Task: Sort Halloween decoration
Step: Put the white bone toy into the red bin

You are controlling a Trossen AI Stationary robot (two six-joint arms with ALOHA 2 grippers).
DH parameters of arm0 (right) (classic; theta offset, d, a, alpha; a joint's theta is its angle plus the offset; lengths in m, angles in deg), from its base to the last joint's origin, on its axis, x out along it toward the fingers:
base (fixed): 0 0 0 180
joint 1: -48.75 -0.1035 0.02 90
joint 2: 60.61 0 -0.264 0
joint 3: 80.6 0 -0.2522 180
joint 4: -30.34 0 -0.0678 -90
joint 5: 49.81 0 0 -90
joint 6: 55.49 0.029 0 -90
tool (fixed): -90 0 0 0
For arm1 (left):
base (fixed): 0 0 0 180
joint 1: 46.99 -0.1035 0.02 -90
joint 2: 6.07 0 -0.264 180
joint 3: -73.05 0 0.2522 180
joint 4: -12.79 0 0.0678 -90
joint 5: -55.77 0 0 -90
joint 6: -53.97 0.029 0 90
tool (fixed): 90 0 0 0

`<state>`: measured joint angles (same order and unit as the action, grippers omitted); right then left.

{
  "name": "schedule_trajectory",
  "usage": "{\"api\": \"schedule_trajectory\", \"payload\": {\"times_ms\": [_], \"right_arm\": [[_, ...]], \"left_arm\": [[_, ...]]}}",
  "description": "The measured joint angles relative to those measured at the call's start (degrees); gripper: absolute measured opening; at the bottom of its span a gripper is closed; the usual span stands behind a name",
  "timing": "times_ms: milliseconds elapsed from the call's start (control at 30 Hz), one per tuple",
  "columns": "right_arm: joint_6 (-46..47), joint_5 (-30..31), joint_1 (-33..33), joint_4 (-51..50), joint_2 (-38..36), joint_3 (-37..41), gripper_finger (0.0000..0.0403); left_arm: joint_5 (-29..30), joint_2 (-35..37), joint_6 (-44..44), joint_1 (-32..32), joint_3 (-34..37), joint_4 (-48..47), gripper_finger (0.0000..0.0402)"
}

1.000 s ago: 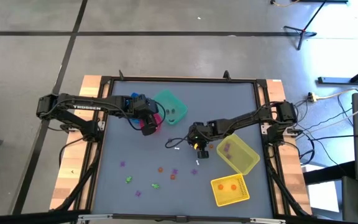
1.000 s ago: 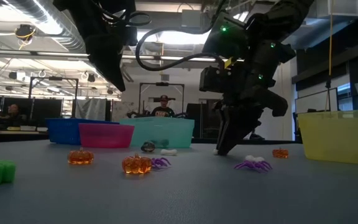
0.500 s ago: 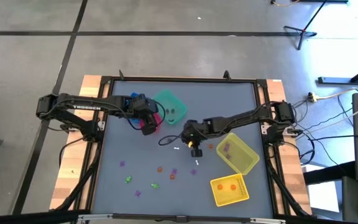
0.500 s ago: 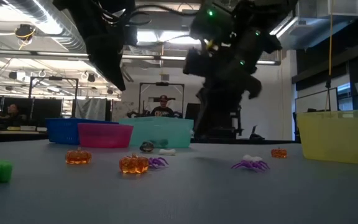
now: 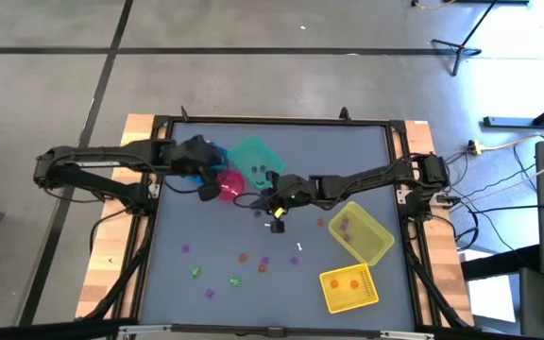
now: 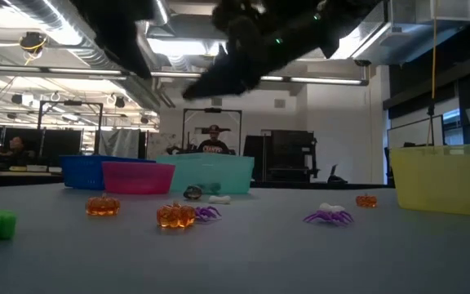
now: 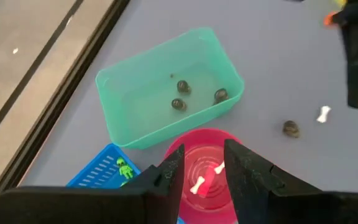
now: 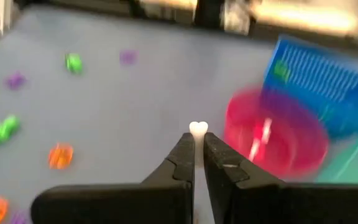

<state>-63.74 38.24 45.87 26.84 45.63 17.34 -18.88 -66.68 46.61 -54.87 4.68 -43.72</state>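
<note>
Right fingers [image 8: 197, 155] pinching white bone [image 8: 197, 129], grey table [image 5: 348, 151] — pink bin [image 8: 275, 134] near

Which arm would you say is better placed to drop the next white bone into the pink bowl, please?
Probably the right: its gripper is shut on a white bone close to the pink bowl. The left gripper hangs open and empty over that bowl.

The right arm reaches from the table's right edge across toward the middle, its right gripper [image 5: 274, 198] raised above the table surface, fingers [image 8: 182, 163] closed nearly together with a small white piece [image 8: 198, 129] pinched at their tips. The left arm extends from the left edge toward the far middle of the table, folded at the elbow. The left gripper [image 5: 208, 184] hangs there with its fingers [image 7: 174, 174] parted and nothing between them.
</note>
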Motion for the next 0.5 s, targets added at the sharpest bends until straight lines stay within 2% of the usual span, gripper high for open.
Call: {"api": "schedule_trajectory", "payload": {"times_ms": [233,500], "right_arm": [[-4.25,0.19,1.70,14.65,0.66,-0.13,0.0019],[-3.99,-0.13,6.52,18.57,6.10,-2.84,0.0019]], "left_arm": [[0.16,6.63,-0.01,1.95,0.00,-2.48,0.0096],[0.18,9.49,0.00,2.81,-0.11,-3.16,0.0096]]}}
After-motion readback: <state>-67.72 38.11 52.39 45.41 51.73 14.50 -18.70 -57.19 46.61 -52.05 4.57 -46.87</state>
